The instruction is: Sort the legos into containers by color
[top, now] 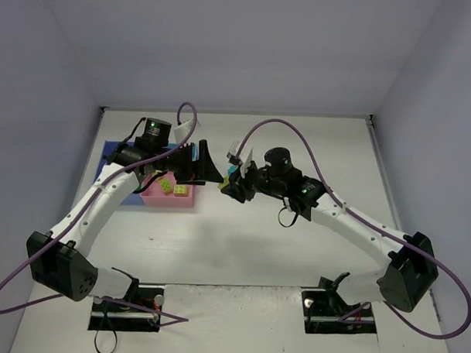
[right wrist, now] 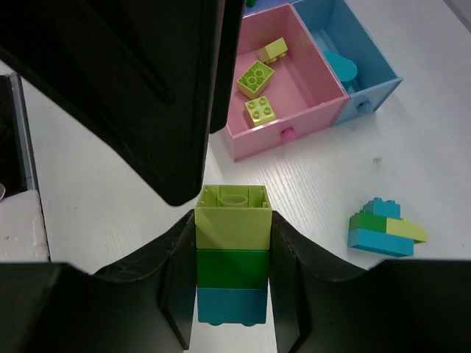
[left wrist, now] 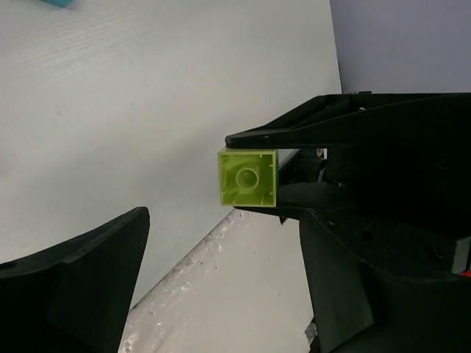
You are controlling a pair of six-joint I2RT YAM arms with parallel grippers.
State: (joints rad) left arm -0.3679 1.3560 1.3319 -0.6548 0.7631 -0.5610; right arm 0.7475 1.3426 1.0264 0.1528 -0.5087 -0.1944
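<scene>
the table (top: 241, 246) was white with a faint wood grain, closed in by pale walls (top: 240, 45) at the back and on both sides. on its far left part stood three joined trays, each touching the next: a blue tray (top: 111, 160), a pink tray (right wrist: 257, 143) and a light-blue tray (right wrist: 372, 95). a small cluster of bricks (right wrist: 386, 228) in teal, dark green and yellow-green lay on the bare surface near the light-blue tray but apart from it. the left arm base (top: 126, 306) and the right arm base (top: 341, 310) sat at the near edge.
</scene>
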